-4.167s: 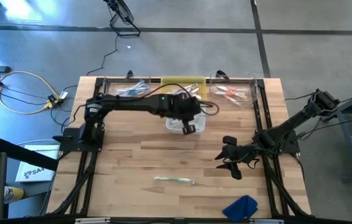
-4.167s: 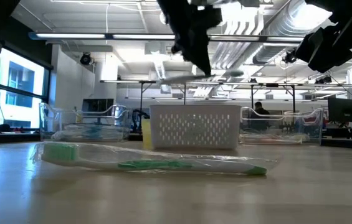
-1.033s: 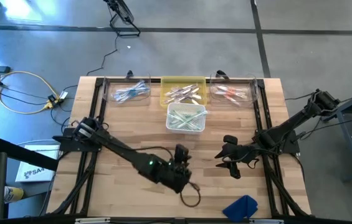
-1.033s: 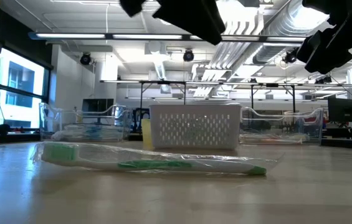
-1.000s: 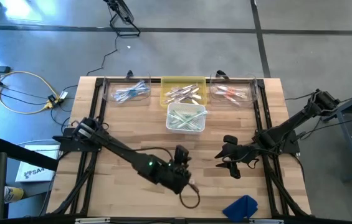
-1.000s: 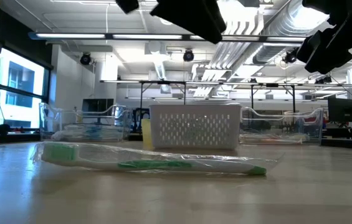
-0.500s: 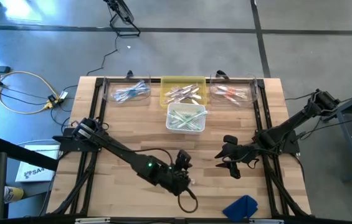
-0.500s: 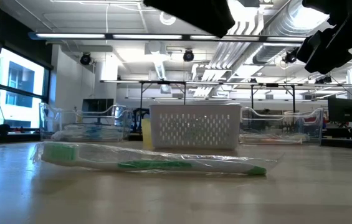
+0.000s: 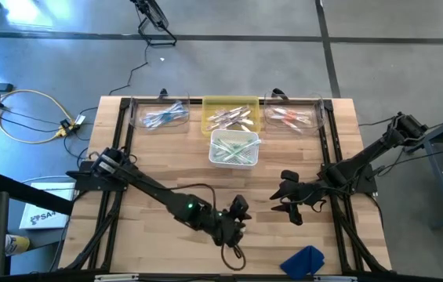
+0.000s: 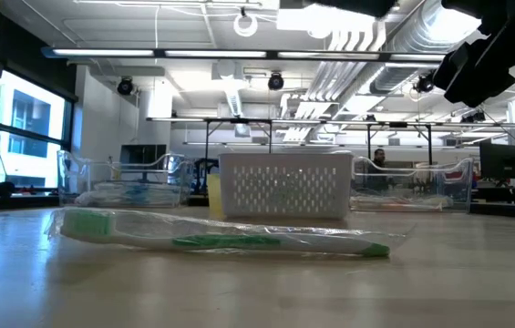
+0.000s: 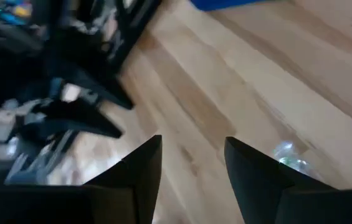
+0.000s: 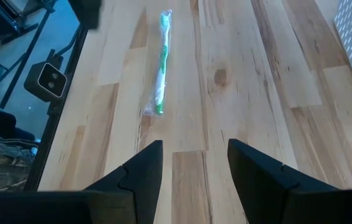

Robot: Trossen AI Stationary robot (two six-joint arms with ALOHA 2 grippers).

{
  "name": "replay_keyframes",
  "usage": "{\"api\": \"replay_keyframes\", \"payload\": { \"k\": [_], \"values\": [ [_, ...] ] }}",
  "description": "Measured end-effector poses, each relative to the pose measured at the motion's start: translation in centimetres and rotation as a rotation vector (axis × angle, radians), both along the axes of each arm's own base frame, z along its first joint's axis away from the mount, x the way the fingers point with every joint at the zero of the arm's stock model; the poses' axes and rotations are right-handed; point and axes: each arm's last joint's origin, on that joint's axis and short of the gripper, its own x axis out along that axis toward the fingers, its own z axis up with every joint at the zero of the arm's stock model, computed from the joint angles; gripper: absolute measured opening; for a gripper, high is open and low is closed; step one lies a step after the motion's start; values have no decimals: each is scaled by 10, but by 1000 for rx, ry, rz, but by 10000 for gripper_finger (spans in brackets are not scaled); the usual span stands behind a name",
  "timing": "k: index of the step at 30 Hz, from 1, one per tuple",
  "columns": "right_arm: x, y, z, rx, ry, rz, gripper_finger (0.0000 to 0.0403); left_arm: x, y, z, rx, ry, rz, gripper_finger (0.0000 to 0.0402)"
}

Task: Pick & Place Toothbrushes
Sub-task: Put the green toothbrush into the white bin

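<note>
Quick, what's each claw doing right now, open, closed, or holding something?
Left claw: open, empty, over the wrapped toothbrush.
Right claw: open, empty, waiting.

In the high view the left arm (image 9: 205,215) is covering the wrapped toothbrush (image 10: 225,235); the left wrist view is catching only its blurred end, cut off by a finger (image 11: 256,180).

Robotics lab inside open-plan industrial hall. Butcher-block workbench (image 9: 166,168) is flanked by 2 arms on black frames; yellow cable (image 9: 25,110) is looped over polished concrete floor. Exposed ducts (image 10: 375,41), strip lights, further desks, monitor (image 10: 503,162) are seen behind.
</note>
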Motion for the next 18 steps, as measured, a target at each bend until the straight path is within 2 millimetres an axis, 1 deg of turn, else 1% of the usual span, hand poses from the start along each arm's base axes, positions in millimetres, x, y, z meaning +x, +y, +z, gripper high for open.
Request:
{"api": "replay_keyframes", "payload": {
  "k": [3,8,10,14,16,18],
  "values": [
    [0,0,0,0,0,0,174,2,5,-7,-29,18,-54,168],
    [0,0,0,0,1,0,174,-1,14,-21,-67,48,2,168],
    [0,0,0,0,1,0,174,-1,15,-23,-81,10,14,168],
    [0,0,0,-1,1,1,174,-14,18,-15,-71,-38,43,168],
    [0,0,0,0,0,0,174,-26,24,-14,-69,-37,52,168],
    [0,0,0,1,-1,1,174,-36,29,-13,-85,-72,54,168]
  ]
}}
